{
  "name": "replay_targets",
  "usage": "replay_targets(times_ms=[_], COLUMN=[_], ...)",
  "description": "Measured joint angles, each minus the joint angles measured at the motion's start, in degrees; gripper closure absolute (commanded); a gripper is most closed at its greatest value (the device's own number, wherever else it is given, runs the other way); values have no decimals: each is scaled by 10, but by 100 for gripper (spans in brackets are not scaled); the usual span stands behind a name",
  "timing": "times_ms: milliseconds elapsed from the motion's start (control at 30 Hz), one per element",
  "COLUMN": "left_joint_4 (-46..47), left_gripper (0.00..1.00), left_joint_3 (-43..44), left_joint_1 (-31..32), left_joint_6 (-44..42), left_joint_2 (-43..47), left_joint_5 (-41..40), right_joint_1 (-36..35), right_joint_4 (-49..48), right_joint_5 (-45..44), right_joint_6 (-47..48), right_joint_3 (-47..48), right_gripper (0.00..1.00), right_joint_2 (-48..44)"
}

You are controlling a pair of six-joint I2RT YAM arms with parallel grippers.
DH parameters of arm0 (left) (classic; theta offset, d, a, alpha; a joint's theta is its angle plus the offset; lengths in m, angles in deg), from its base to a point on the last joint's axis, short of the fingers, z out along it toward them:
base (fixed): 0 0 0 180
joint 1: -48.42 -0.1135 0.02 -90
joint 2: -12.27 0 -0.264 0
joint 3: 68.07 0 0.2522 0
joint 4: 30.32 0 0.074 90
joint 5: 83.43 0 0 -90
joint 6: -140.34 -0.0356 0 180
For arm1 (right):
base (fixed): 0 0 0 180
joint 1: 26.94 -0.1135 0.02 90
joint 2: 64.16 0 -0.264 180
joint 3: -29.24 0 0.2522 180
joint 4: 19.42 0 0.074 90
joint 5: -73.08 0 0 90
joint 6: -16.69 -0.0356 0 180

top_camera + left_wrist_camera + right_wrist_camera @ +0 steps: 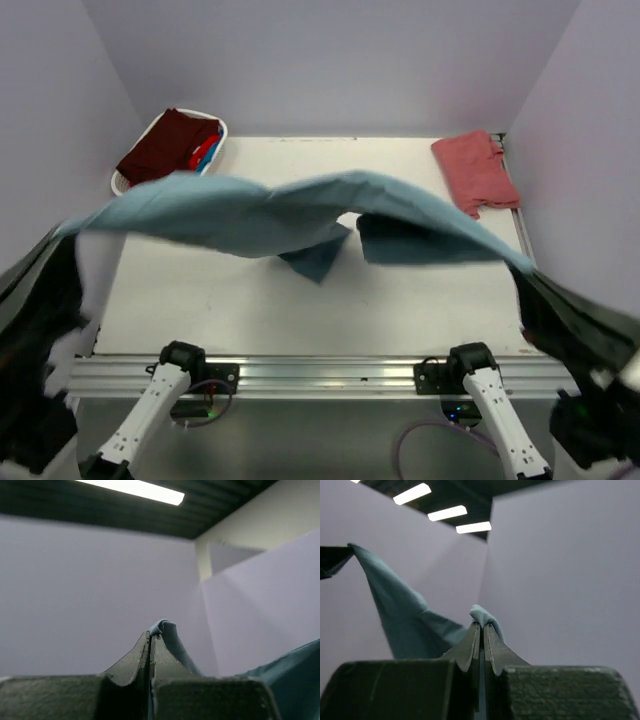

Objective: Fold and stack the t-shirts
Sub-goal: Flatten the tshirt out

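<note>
The large slate teal-blue t-shirt hangs stretched in the air above the table, held by two corners. My left gripper is shut on its left corner, high at the left side. In the left wrist view a bunched bit of that cloth sticks out past the closed left gripper. My right gripper is shut on the other corner, at the right. The right wrist view shows a fold of teal cloth pinched in the right gripper. A sleeve dangles from the middle.
A salmon-red t-shirt lies flat at the table's back right corner. The white oval basket at the back left holds a dark maroon shirt with bright blue and red cloth beside it. Purple walls enclose the white table.
</note>
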State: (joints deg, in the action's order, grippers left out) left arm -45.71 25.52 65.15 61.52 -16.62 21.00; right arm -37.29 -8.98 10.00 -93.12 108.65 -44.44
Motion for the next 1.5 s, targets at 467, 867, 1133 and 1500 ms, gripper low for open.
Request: replay_targets(times_ms=[467, 867, 1133, 1500], left_joint_4=[-12, -98, -50, -59], left_gripper=[100, 100, 100, 100], left_joint_3=[241, -95, -144, -139], left_joint_1=[-20, 33, 10, -33], left_joint_6=[-42, -128, -117, -79], left_joint_2=[-236, -460, -574, -532], left_joint_5=[-58, -286, -300, -245], right_joint_1=[-2, -2, -2, -2], right_joint_4=[65, 232, 232, 186], right_joint_5=[-275, -385, -420, -340], right_joint_6=[40, 62, 55, 42], right_joint_3=[191, 75, 46, -12], right_gripper=[100, 100, 100, 100], right_joint_2=[335, 542, 709, 578])
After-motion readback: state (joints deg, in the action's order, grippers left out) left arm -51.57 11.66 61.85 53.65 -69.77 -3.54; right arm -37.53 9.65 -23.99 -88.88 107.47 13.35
